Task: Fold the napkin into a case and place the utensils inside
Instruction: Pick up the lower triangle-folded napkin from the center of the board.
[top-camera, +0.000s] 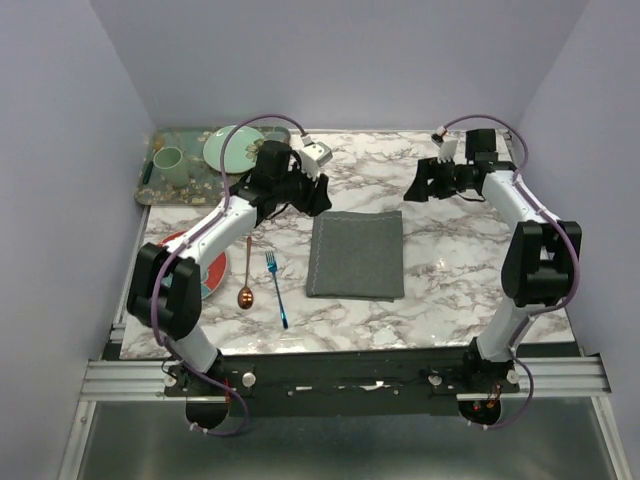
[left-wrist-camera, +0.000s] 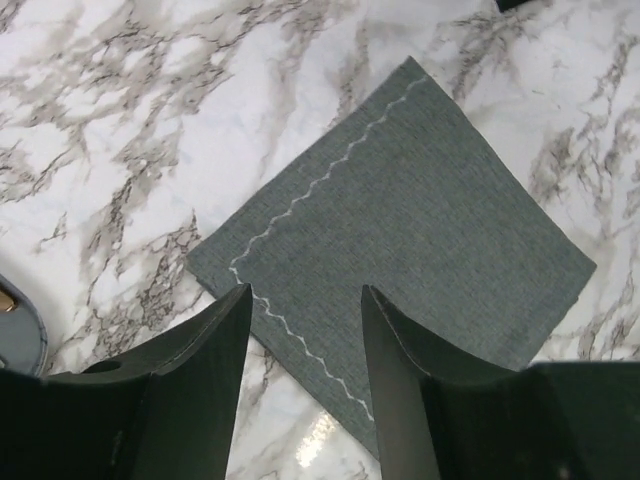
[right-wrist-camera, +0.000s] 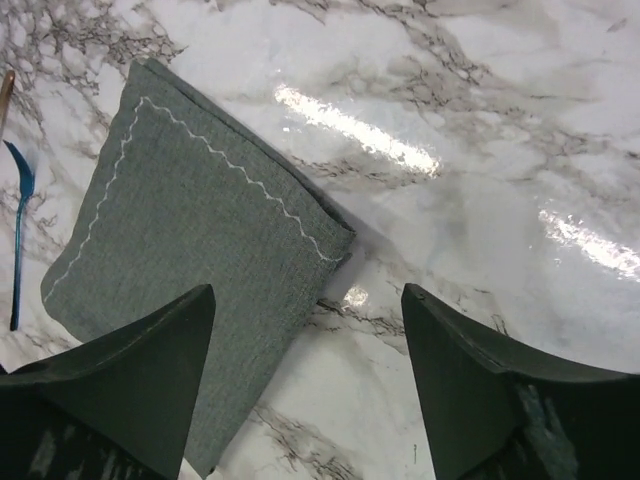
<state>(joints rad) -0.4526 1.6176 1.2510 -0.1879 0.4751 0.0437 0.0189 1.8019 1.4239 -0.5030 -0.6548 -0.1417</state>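
Note:
The dark grey napkin (top-camera: 356, 254) lies folded into a flat rectangle at the table's middle, its wavy light stitching (left-wrist-camera: 300, 205) facing up. Left of it, the blue fork (top-camera: 277, 288) and the copper spoon (top-camera: 246, 272) rest side by side on the marble. My left gripper (top-camera: 320, 197) hovers by the napkin's far left corner, and its jaws are open with nothing between them (left-wrist-camera: 305, 300). Near the far right corner hangs my right gripper (top-camera: 413, 186), wide open and empty (right-wrist-camera: 308, 295). The right wrist view shows the napkin (right-wrist-camera: 190, 260) and the fork (right-wrist-camera: 20, 235).
A patterned green tray (top-camera: 150, 190) at the back left carries a pale green cup (top-camera: 168, 165) and a green plate (top-camera: 232, 148). A red-rimmed plate (top-camera: 208, 275) sits under the left arm. Purple walls stand on three sides of the table.

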